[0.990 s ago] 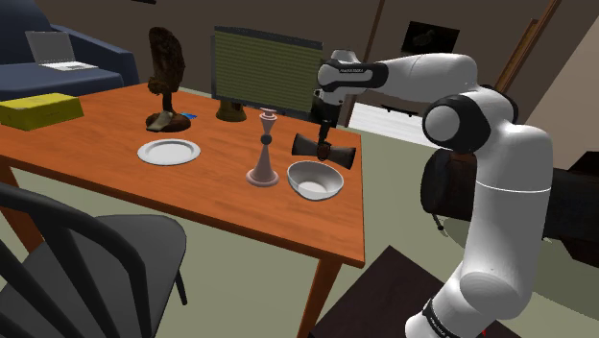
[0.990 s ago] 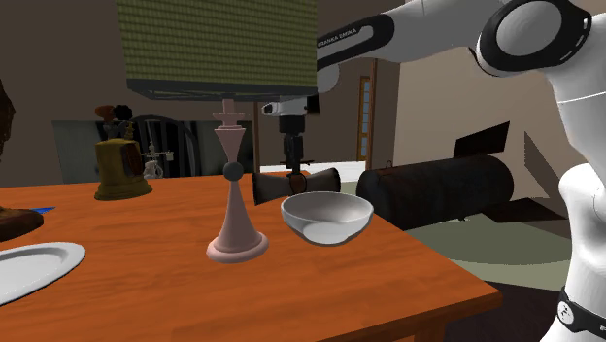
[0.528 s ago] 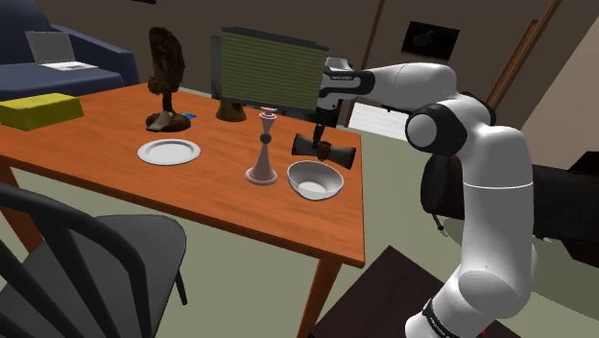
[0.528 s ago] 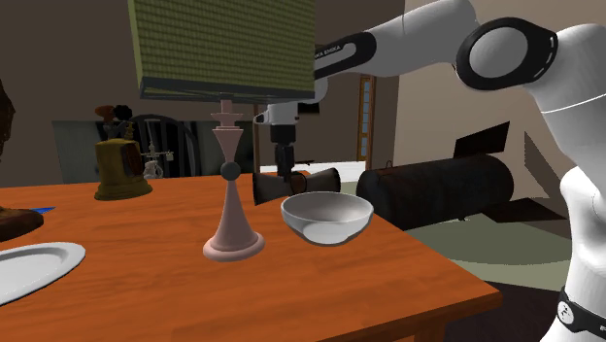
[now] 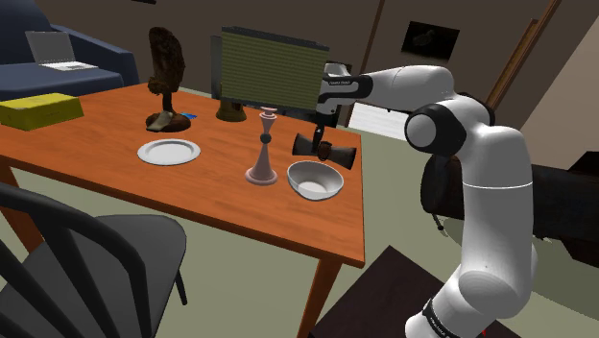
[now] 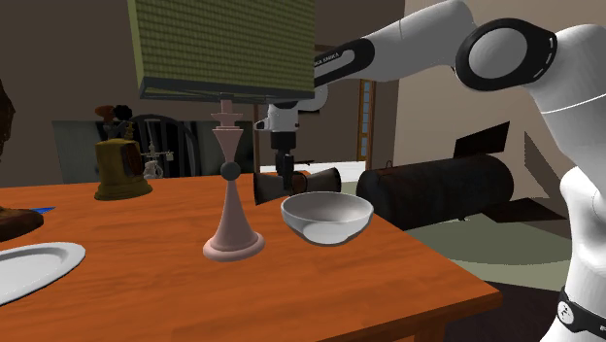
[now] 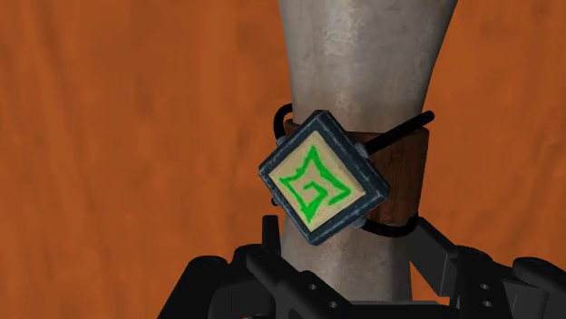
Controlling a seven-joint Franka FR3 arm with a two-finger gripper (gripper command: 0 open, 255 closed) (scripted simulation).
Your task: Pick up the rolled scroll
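Orange tabletop [image 5: 192, 197] spreads beyond a dark chair [image 5: 86, 264], nearest the shoulder camera. On it sit a white plate [image 5: 169, 152], a pink-based lamp and a pale bowl [image 5: 315, 179]. Just behind the bowl is the rolled scroll [image 5: 343, 155], flared at both ends, with a square green-glyph seal [image 7: 324, 178] tied at its waist. The black gripper [image 5: 321, 144] reaches down from above, fingers open on either side of the scroll. The lamp has a green shade [image 5: 269, 69].

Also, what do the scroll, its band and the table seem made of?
Scroll: pale grey, mottled, matte, perhaps parchment. Band: brown and dull, leather-like. Table: orange with streaky grain, probably wood, matte.
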